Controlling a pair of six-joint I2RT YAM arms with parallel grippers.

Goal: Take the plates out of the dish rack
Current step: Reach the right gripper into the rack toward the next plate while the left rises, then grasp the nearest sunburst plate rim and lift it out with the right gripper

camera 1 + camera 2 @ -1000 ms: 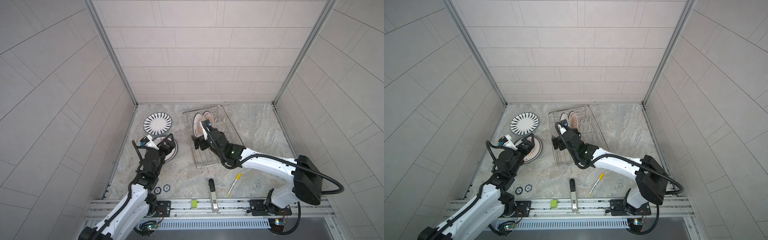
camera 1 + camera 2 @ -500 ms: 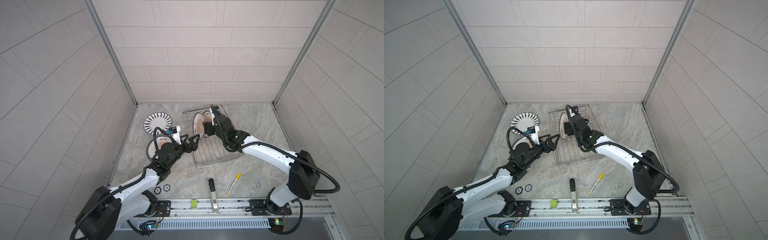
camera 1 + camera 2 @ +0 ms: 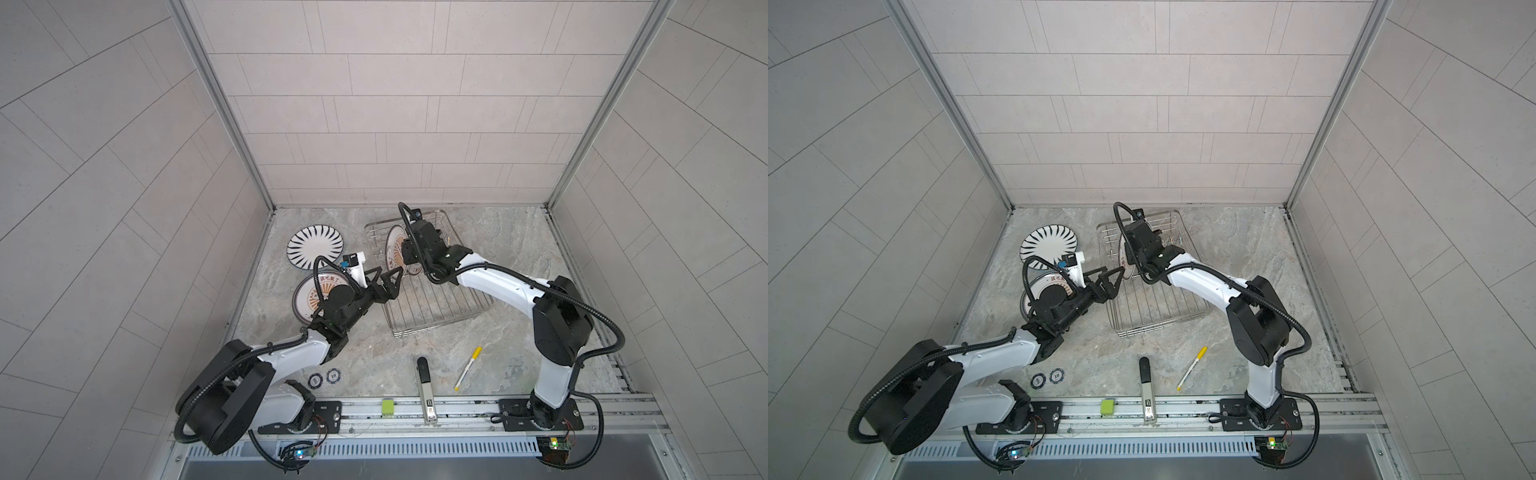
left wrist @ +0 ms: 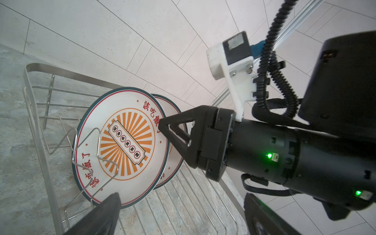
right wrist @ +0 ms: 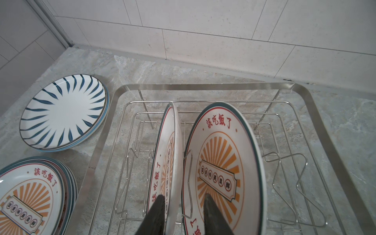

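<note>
Two sunburst plates stand upright in the wire dish rack (image 3: 436, 328) (image 5: 203, 86). My right gripper (image 5: 184, 213) (image 3: 405, 257) straddles the rim of the plate nearer the rack's left side (image 5: 168, 142) (image 4: 122, 142). One finger lies against its face; a gap still shows at the other finger, in front of the second plate (image 5: 223, 162). My left gripper (image 4: 183, 215) (image 3: 388, 272) (image 3: 1111, 272) hangs open and empty at the rack's left side. A stack of sunburst plates (image 3: 309, 297) (image 5: 26, 193) and a blue-striped plate (image 3: 316, 248) (image 5: 63, 112) lie on the table left of the rack.
Near the front edge lie two poker chips (image 3: 324, 377), a black and silver tool (image 3: 424, 386) and a yellow-capped marker (image 3: 467, 368). A green block (image 3: 387, 406) sits on the front rail. Tiled walls close in the back and both sides.
My right gripper moved from the rack's near left part to the upright plates, and its jaws narrowed around one rim. My left arm swung from the plate stack to the rack, still open.
</note>
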